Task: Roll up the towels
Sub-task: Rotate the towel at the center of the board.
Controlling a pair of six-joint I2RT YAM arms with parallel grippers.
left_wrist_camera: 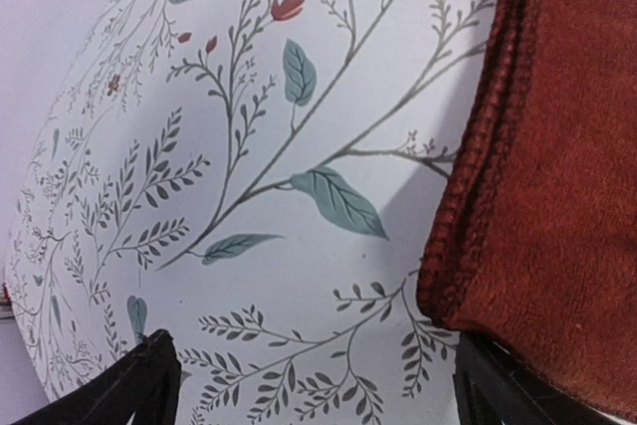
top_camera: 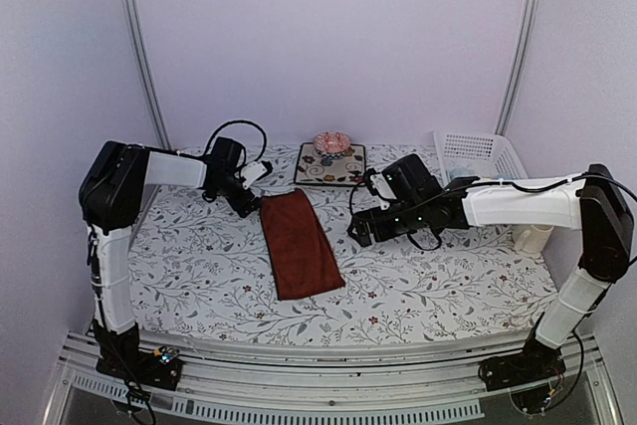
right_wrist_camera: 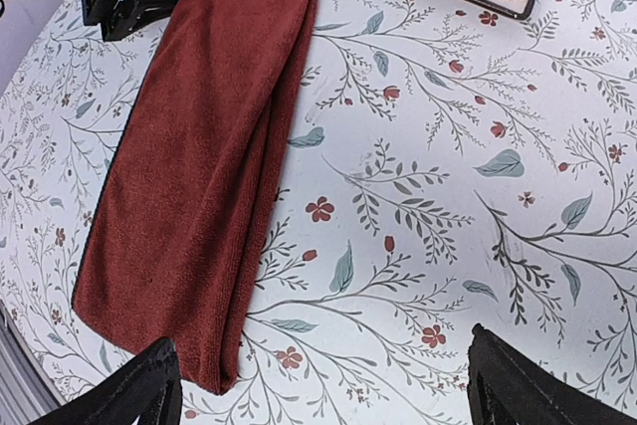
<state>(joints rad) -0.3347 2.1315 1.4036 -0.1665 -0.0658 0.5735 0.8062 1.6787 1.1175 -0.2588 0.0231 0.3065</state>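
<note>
One dark red towel (top_camera: 299, 243) lies folded into a long strip on the floral table covering (top_camera: 438, 281), running from the far middle toward the near edge. My left gripper (top_camera: 249, 204) is open at the strip's far left corner. In the left wrist view the towel's hemmed edge (left_wrist_camera: 557, 176) lies beside the right fingertip (left_wrist_camera: 503, 395), and only covering shows between the fingers of the left gripper (left_wrist_camera: 318, 395). My right gripper (top_camera: 360, 229) hovers open to the right of the towel. The right wrist view shows the towel (right_wrist_camera: 189, 176) by its left fingertip (right_wrist_camera: 139, 390), with nothing held.
A square dark-edged light floral mat (top_camera: 330, 163) with a pink object (top_camera: 331, 142) on it lies at the back, just beyond the towel. A white plastic basket (top_camera: 478, 156) stands at the back right. Pale walls close in the table on three sides.
</note>
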